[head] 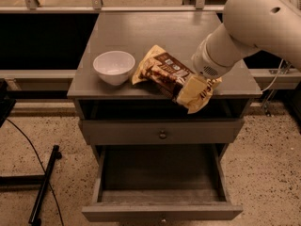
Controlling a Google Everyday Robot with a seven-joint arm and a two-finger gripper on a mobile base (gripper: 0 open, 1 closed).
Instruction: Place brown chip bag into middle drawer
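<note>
The brown chip bag [165,74] lies slantwise on the grey cabinet top, to the right of the white bowl. Its tan right end [195,94] hangs past the front edge. My gripper [201,84] is at that right end of the bag, mostly hidden behind the white wrist [209,62] of the arm that reaches in from the upper right. The middle drawer [162,212] is pulled out below, and its grey inside shows nothing in it.
A white bowl [114,67] stands on the left of the cabinet top [141,32]. The upper drawer with the round knob [162,134] is closed. A black stand and cable [42,187] lie on the speckled floor at the left. A rail runs behind the cabinet.
</note>
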